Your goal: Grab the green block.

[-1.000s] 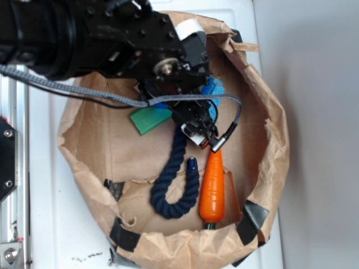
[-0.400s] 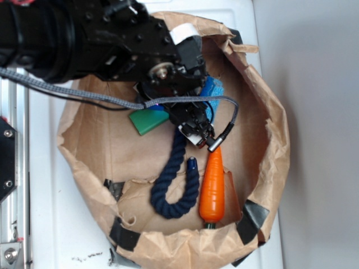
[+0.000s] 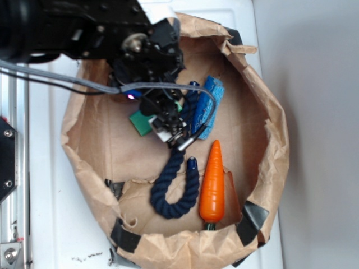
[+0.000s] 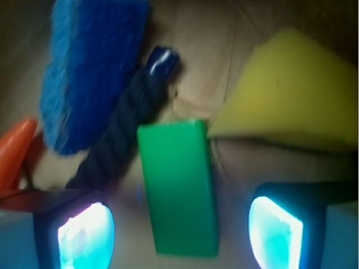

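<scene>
The green block [image 4: 178, 188] lies flat on the brown paper, lengthwise between my two glowing pads [image 4: 85, 235], with a gap on each side. My gripper [image 4: 179, 234] is open and holds nothing. In the exterior view only the block's left corner [image 3: 140, 123] shows beside the gripper [image 3: 168, 128], which hangs right over it inside the paper bag [image 3: 90, 162]. The rest of the block is hidden by the arm.
A yellow wedge sponge [image 4: 286, 98] touches the block's far right corner. A navy rope [image 4: 120, 134] [image 3: 174, 190] runs along its left, with a blue sponge [image 4: 84, 67] [image 3: 205, 106] beyond. An orange carrot [image 3: 212, 182] lies to the left. The bag's crumpled walls ring everything.
The arm has swung left and up, from over the rope and carrot tip to over the green block. The blue sponge is now uncovered and most of the block is hidden.
</scene>
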### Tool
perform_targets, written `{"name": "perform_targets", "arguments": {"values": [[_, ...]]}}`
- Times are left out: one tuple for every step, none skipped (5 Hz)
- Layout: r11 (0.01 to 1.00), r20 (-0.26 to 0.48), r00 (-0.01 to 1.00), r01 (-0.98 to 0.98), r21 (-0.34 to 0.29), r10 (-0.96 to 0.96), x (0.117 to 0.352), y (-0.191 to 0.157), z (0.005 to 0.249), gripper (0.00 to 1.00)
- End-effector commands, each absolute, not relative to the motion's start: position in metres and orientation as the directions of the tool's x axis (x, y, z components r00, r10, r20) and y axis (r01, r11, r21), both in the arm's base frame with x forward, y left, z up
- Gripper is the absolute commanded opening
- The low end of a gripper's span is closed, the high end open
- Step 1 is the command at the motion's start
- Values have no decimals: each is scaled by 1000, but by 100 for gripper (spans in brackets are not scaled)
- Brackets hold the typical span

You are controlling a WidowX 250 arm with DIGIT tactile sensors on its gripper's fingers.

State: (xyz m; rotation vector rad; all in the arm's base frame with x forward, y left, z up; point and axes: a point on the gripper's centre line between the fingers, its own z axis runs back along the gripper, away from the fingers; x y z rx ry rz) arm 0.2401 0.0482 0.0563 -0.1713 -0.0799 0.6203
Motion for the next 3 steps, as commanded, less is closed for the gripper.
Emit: {"name": "perform_targets", "arguments": {"values": [[803,86,803,-570,-175,589,228,65,56,100],[804,101,801,-571,-166,590,233,60,46,100],[800,105,797,-575,-170,595,241,53,39,100]]}}
